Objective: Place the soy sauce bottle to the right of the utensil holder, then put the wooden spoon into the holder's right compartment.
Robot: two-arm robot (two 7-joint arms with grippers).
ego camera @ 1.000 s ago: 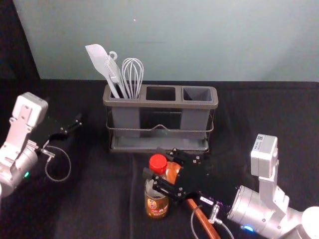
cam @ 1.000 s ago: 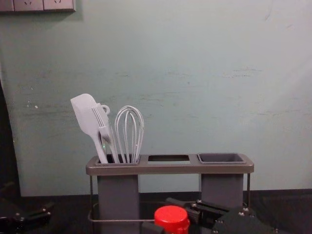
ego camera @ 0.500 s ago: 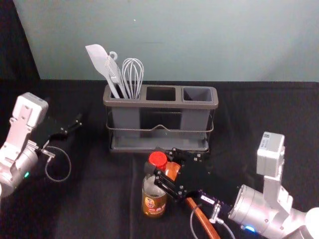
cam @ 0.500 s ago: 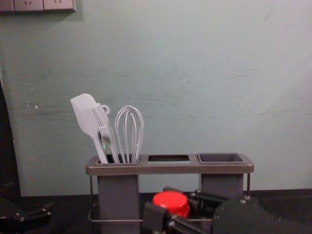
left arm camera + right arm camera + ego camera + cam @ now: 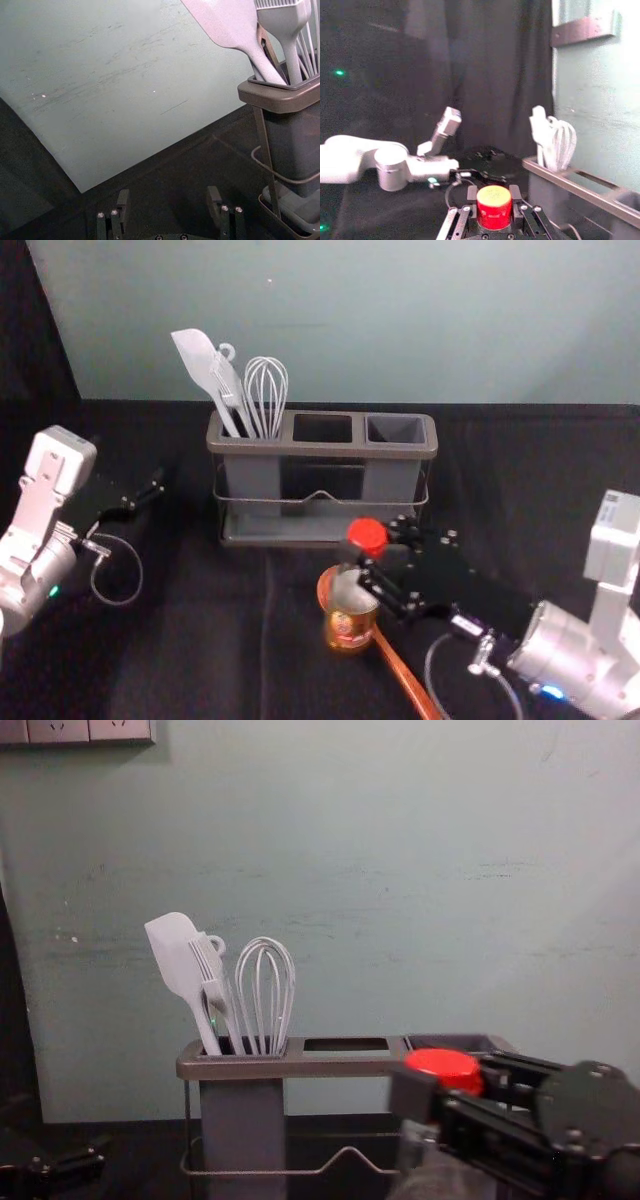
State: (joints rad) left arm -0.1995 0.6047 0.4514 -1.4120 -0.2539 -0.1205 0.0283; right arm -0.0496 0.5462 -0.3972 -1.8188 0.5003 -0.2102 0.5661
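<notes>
Soy sauce bottle held up on the near side of the holder

Soy sauce bottle: red cap, clear upper body, amber-brown lower part with a small label; leans slightly, cap end to the right. Right gripper pinches it just under the cap. Position: nearer than the right half of the utensil holder, above the wooden spoon, which lies slantwise on the table, handle toward near right.

Versus half a second ago: bottle and right gripper have shifted right; cap sits higher in the chest view. The spoon's bowl now shows to the bottle's left. Holder unchanged.

Left gripper: parked at left, fingers spread.
</notes>
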